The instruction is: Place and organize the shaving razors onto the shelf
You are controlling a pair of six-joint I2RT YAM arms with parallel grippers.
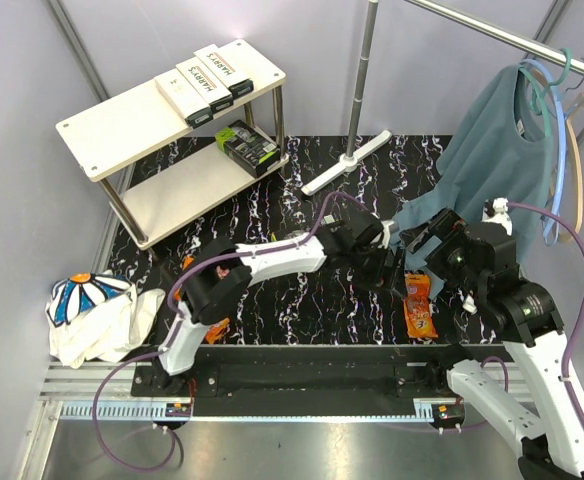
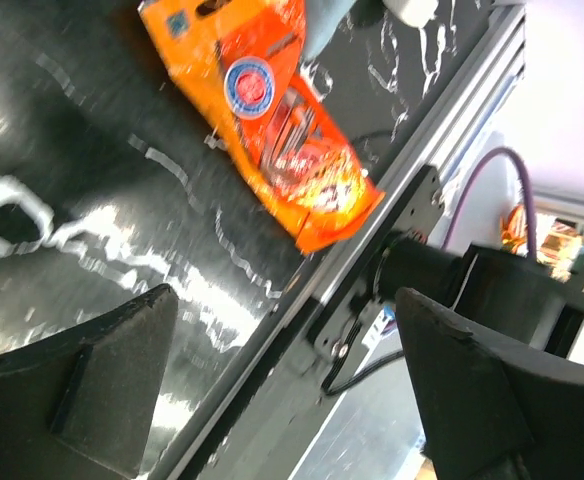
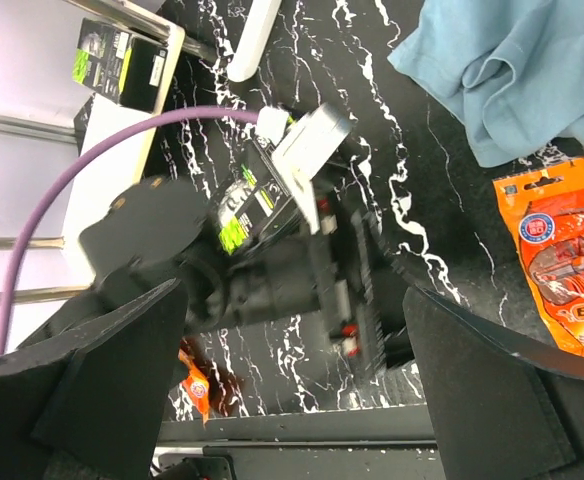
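Three white boxes (image 1: 210,78) sit side by side at the back end of the shelf's (image 1: 122,125) top board, and a black-and-green pack (image 1: 247,148) lies on the board below. On the black marbled mat (image 1: 302,300), an orange packet (image 1: 419,308) lies near the front edge, in front of the right arm (image 1: 492,270). The left arm (image 1: 272,255) reaches across the mat towards it. A blue shirt (image 1: 492,140) hangs from the rail, its hem touching the mat.

From the left wrist, the left gripper (image 2: 287,320) is spread wide with nothing between its fingers. The orange packet (image 2: 272,110) lies flat on the mat just beyond them, by the metal edge rail.

From the right wrist, the right gripper (image 3: 292,300) is also wide apart and empty, hovering over the left arm's wrist. The orange packet (image 3: 562,260) lies to one side below the shirt. A second black-and-green pack (image 3: 240,205) shows partly behind the left wrist; I cannot tell whether it rests on the mat. A second orange packet (image 3: 194,385) peeks out near the mat's front edge.
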